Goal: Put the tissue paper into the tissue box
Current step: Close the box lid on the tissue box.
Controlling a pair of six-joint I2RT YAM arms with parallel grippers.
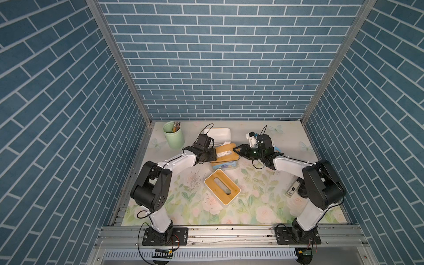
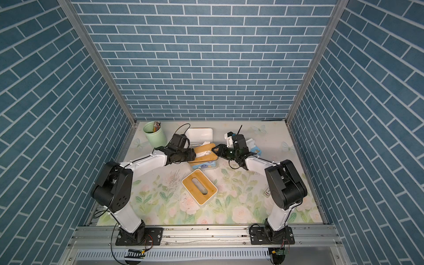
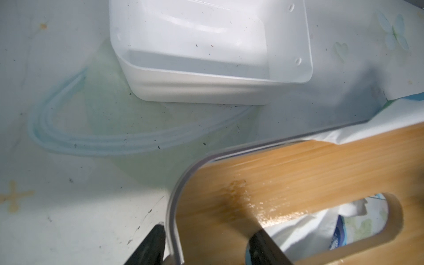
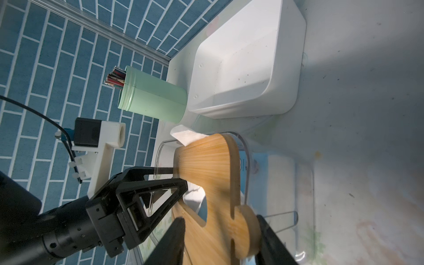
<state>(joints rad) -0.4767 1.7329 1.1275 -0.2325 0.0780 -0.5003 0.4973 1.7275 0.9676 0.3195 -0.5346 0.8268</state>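
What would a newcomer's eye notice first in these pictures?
The left arm's fingers and the right arm's fingers sit at opposite ends of a bamboo lid on the clear tissue box, centre back. A second box with a bright bamboo top sits nearer the front; a green pencil cup stands back left.

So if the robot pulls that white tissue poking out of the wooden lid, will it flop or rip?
Probably floppy: the white tissue bunches in soft folds in the slot of the tan wooden lid. It looks thin and crumpled, so a hard tug could tear it. It likely weighs almost nothing, so it should lift easily.
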